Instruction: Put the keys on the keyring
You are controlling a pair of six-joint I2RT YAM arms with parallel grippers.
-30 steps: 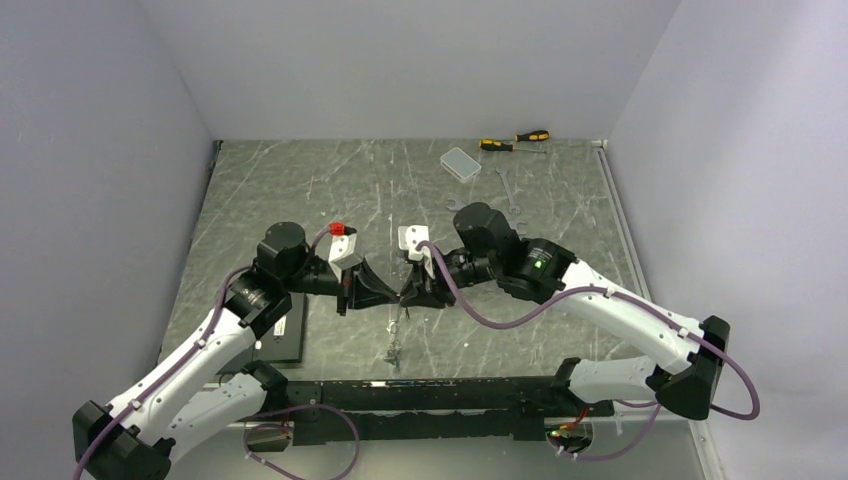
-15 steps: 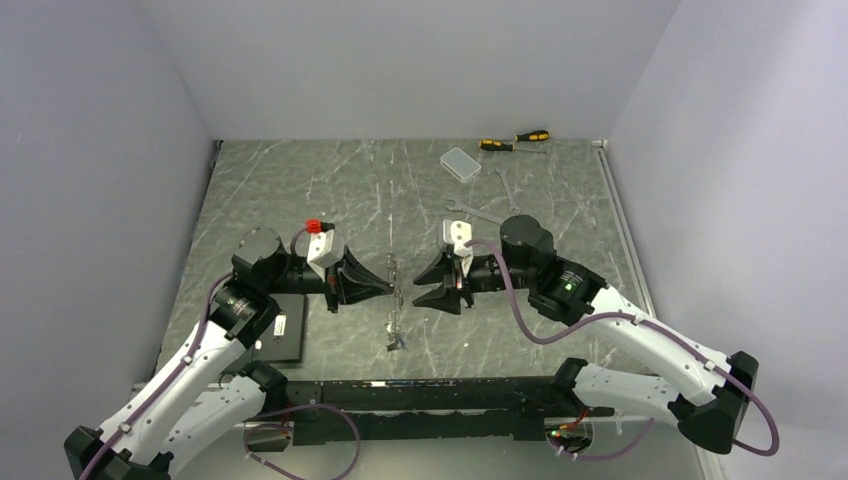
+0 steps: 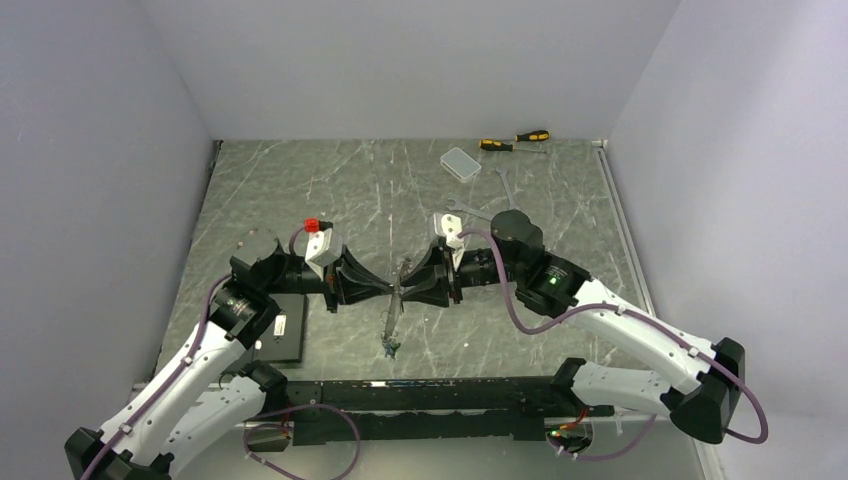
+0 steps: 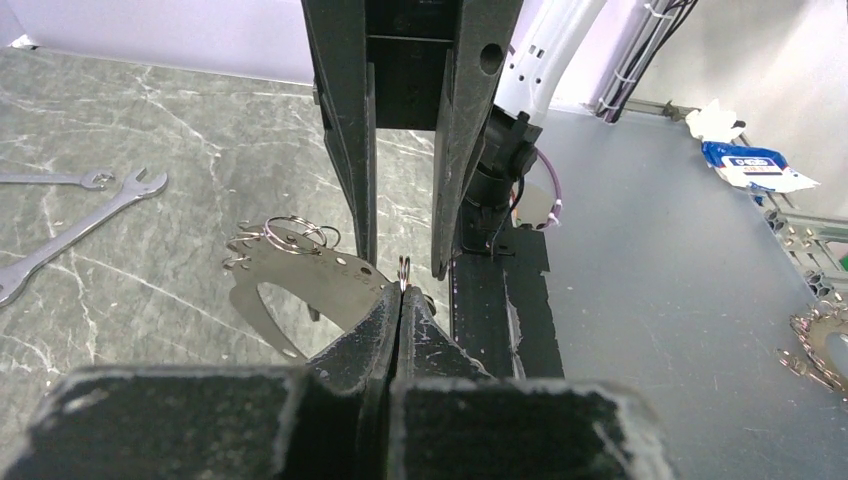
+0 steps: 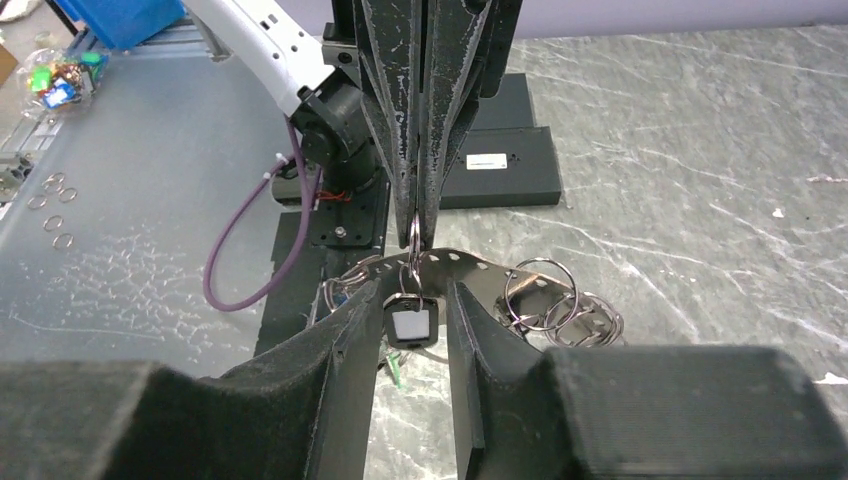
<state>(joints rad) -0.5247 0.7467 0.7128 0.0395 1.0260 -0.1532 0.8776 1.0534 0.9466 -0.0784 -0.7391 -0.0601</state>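
Note:
My left gripper (image 4: 402, 292) is shut on the rim of the keyring (image 4: 403, 268), a thin silver wire ring seen edge-on, and holds it above the table. A black square tag with a pale centre (image 5: 408, 322) hangs from the keyring (image 5: 413, 235). My right gripper (image 5: 413, 292) faces the left one and is open, one finger on each side of the tag without touching it. A curved metal plate with holes (image 5: 480, 268) and more keys, one green (image 5: 398, 375), dangle below. In the top view the two grippers (image 3: 392, 290) (image 3: 409, 288) meet tip to tip, with the bunch (image 3: 389, 335) hanging under them.
Several loose wire rings (image 5: 545, 295) hang on the curved plate. Two wrenches (image 3: 505, 190) lie behind the right arm, with a clear box (image 3: 460, 163) and screwdrivers (image 3: 515, 140) at the back edge. A black box (image 3: 283, 335) sits by the left arm.
The right gripper, which had drawn back to the right and opened half a second ago, has come left again to the left gripper's tips. The hanging bunch has swung slightly.

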